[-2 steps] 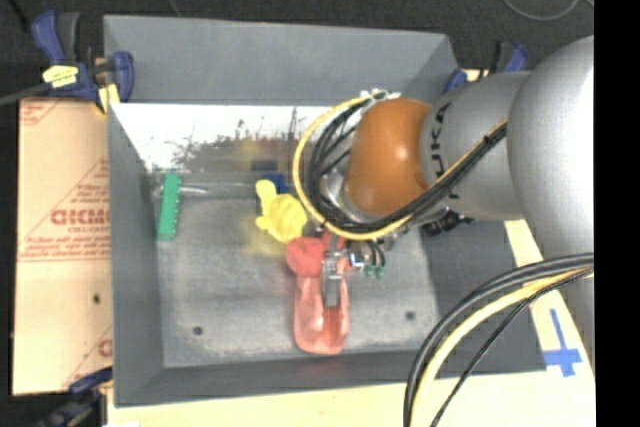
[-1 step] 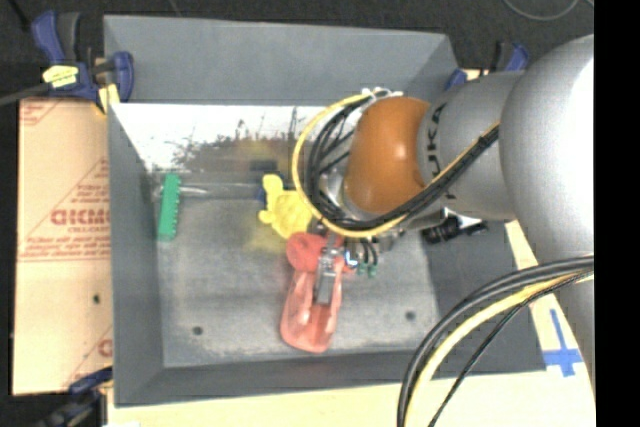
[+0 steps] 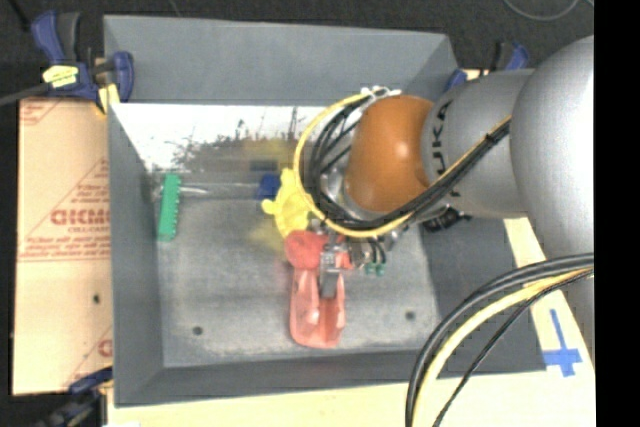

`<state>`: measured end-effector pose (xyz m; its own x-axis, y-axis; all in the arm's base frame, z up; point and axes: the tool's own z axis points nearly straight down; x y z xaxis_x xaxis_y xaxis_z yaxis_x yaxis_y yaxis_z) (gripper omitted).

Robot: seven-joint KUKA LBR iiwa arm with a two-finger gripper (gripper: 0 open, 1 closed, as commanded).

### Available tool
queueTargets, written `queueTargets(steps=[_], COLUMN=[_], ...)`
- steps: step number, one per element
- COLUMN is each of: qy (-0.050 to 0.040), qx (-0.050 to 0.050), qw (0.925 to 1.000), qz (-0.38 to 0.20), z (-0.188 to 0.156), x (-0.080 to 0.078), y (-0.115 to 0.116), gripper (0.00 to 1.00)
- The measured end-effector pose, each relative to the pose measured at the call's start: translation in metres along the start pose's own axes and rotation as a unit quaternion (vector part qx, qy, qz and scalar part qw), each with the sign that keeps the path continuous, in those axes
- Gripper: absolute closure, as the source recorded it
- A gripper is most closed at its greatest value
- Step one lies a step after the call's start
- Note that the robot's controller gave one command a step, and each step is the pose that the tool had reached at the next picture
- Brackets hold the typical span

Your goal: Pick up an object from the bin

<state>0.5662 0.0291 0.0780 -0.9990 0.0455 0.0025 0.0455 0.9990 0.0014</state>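
Observation:
My gripper reaches down at the middle of the bin, right over a red translucent elongated thing that lies towards the front wall. The gripper's tip covers the upper part of this red thing, whose rounded end shows just to its left. A crumpled yellow thing lies directly behind that rounded end, partly hidden under the arm's wrist. A small blue thing sits at the yellow thing's back left.
A green ribbed stick lies alone by the left wall. The arm with its orange cover and cables hangs over the bin's right half and hides the floor there.

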Motion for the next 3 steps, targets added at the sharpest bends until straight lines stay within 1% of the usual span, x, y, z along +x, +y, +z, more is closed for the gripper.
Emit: queueTargets(steps=[2, 3], qy=[-0.0003, 0.0002], qx=[0.000, 0.000], qw=[1.0000, 1.0000], qz=[0.000, 0.000], z=[-0.002, -0.015], x=[0.000, 0.001], y=[0.000, 0.000], gripper=[1.00, 1.00])
